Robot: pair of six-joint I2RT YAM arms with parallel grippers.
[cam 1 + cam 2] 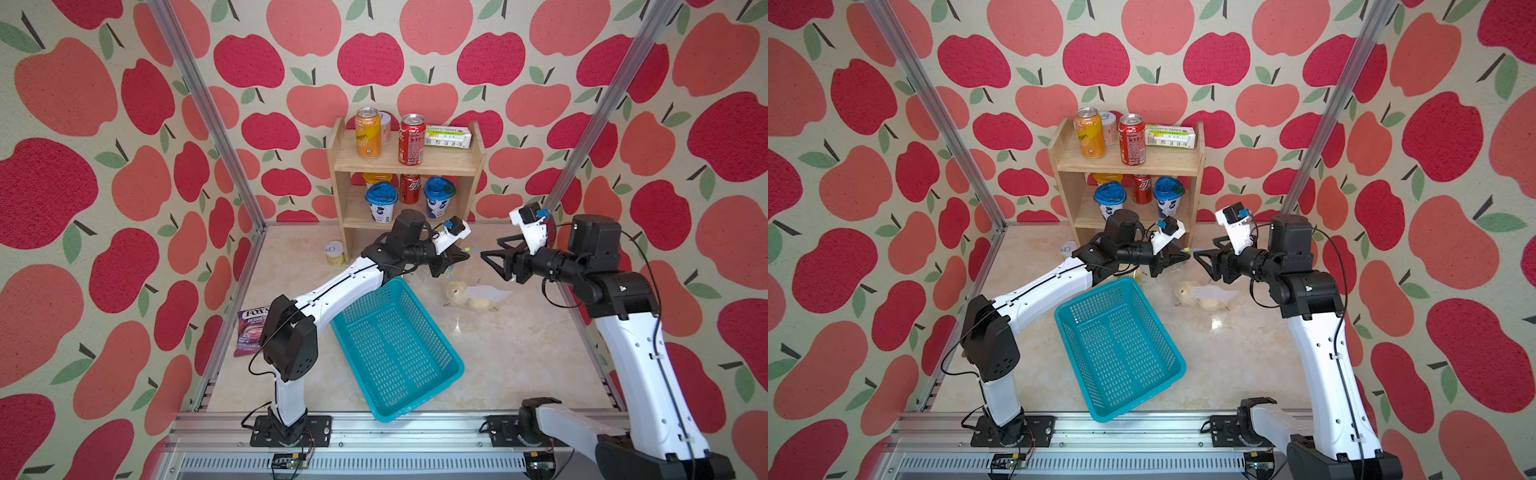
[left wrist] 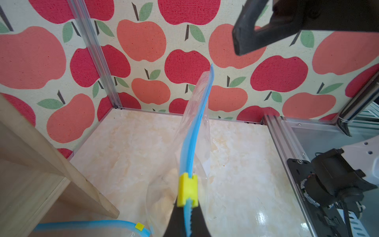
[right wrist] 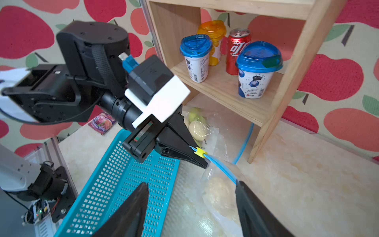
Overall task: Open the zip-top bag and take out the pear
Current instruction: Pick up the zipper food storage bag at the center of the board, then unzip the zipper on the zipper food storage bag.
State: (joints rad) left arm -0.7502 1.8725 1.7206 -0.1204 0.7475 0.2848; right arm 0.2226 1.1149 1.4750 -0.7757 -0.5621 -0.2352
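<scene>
L fingers [image 2: 187,223] clamp blue zip strip [image 2: 190,147] of zip-top bag [image 2: 191,98] by yellow slider [image 2: 187,189]; R fingers [image 3: 252,205] spread, gripping nothing. Pear [image 1: 456,291] sits in bag on counter [image 1: 519,353].

Fingers [image 2: 176,222] of the left gripper [image 2: 187,209] clamp the blue zip strip [image 2: 193,141] just beside its yellow slider [image 2: 187,189].

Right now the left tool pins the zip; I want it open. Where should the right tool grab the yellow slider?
Probably pinch the yellow slider across its sides, coming along the blue zip strip from its free end: it stands proud, just beyond the left tool.
</scene>
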